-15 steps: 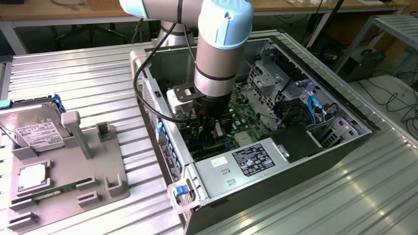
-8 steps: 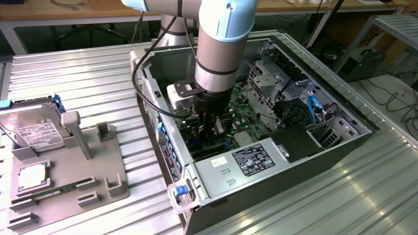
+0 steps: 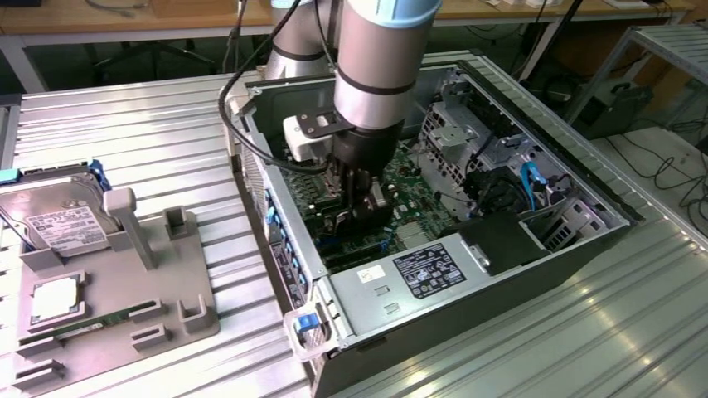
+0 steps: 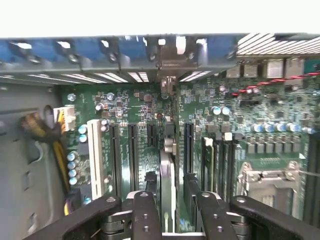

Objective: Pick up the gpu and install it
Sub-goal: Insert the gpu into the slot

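gripper (image 4: 168, 212) is down inside the open PC case (image 3: 575, 249), over the motherboard (image 4: 125, 107); in the wrist view the gpu (image 4: 168, 192) stands edge-on between the two black fingers (image 4: 145, 215), running away from the jaws toward the rear slot wall (image 4: 100, 52); its pale bracket end (image 4: 167, 85) sits just under that wall; card looks upright, in line with the long black expansion slots (image 4: 132, 150) either side of it; can't tell if its edge connector is fully seated or just resting in the slot.

jaws: partly spread, one finger each side of the card's top edge; whether the pads actually touch the card or stand just off it, can't tell; I'd not call it a firm pinch.

handling, my read: thin stiff board, light; won't flex much but fragile; solder parts and fan on the face, so no squeeze on the fan or across the components; bare board edge is narrow and fairly slick, pads can slip along it; best hold is on the flat faces near the top edge, about mid-length, which is where the jaws are now; off-centre grip would tilt it in the slot.

exterior view: arm (image 3: 382, 58) comes straight down into the case; hard drive (image 3: 61, 220) and memory stick (image 3: 94, 325) sit on the grey fixture tray (image 3: 205, 319), well apart from the jaws.
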Tool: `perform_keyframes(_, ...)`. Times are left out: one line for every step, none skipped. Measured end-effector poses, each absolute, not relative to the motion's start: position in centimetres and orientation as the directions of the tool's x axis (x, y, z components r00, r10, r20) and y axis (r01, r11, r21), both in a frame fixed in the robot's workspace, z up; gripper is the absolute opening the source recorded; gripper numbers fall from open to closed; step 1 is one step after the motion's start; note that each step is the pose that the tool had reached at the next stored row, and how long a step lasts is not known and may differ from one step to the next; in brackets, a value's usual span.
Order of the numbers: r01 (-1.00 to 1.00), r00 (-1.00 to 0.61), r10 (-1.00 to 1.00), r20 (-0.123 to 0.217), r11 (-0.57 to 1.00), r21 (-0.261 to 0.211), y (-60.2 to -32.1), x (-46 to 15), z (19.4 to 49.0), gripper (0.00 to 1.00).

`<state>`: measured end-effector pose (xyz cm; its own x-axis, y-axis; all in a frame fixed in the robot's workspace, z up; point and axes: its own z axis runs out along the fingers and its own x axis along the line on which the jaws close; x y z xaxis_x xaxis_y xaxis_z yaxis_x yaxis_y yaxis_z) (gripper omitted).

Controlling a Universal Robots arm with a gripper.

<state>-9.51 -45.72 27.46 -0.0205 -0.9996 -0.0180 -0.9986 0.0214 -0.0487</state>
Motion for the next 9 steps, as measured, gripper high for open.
perform_keyframes(-0.999,-0.021,-1.000,-0.018,0.021,-0.049,-45.72,-9.51,27.91,0.35)
perform_keyframes(-0.999,-0.021,-1.000,-0.018,0.022,-0.049,-45.72,-9.49,28.30,0.35)
perform_keyframes(-0.999,-0.021,-1.000,-0.018,0.021,-0.049,-45.72,-9.47,28.35,0.35)
perform_keyframes(-0.999,-0.021,-1.000,-0.018,0.021,-0.049,-45.72,-9.48,28.34,0.35)
perform_keyframes(-0.999,-0.021,-1.000,-0.019,0.022,-0.049,-45.72,-9.48,28.34,0.35)
perform_keyframes(-0.999,-0.021,-1.000,-0.018,0.021,-0.049,-45.72,-9.48,28.35,0.34)
perform_keyframes(-0.999,-0.021,-1.000,-0.018,0.021,-0.049,-45.72,-9.47,28.35,0.27)
perform_keyframes(-0.999,-0.021,-1.000,-0.018,0.021,-0.049,-45.72,-9.47,28.35,0.27)
perform_keyframes(-0.999,-0.021,-1.000,-0.018,0.021,-0.049,-45.72,-9.47,28.35,0.27)
